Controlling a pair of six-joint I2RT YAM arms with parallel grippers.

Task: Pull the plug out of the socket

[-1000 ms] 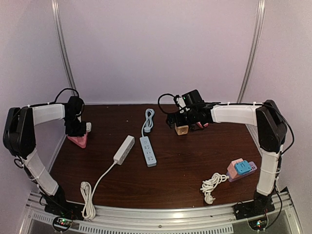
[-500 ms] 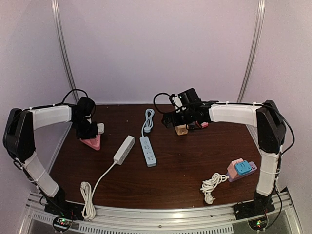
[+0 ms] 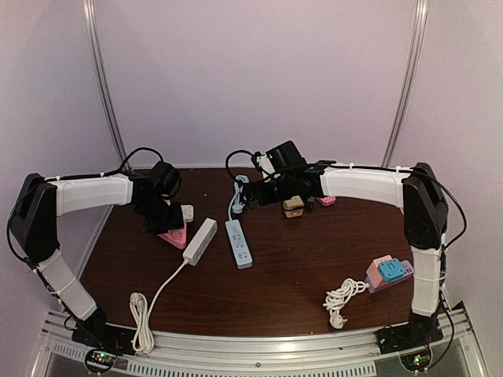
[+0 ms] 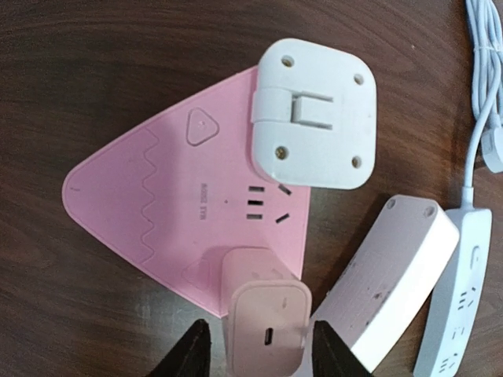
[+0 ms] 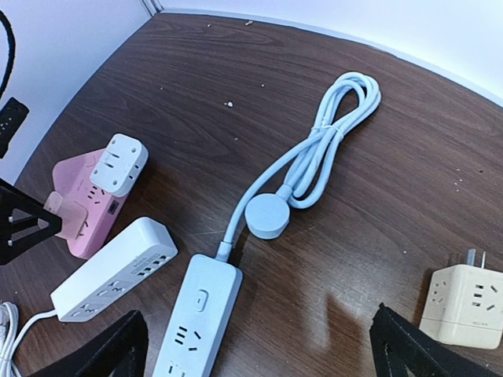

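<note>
My left pincer [image 4: 263,345], now letting go of the pink plug [image 4: 266,302], has dragged the whole socket [image 4: 141,204] rightward; the plug stays seated, and the right pincer [image 5: 259,314] gapes empty

Pink socket [image 4: 141,196] | embossed triangle sign near upper corner, second one near lower edge | small printed lettering beside the slots, too fine to read

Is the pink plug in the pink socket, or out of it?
In: the plug stands seated on the socket, no prongs showing.
</note>
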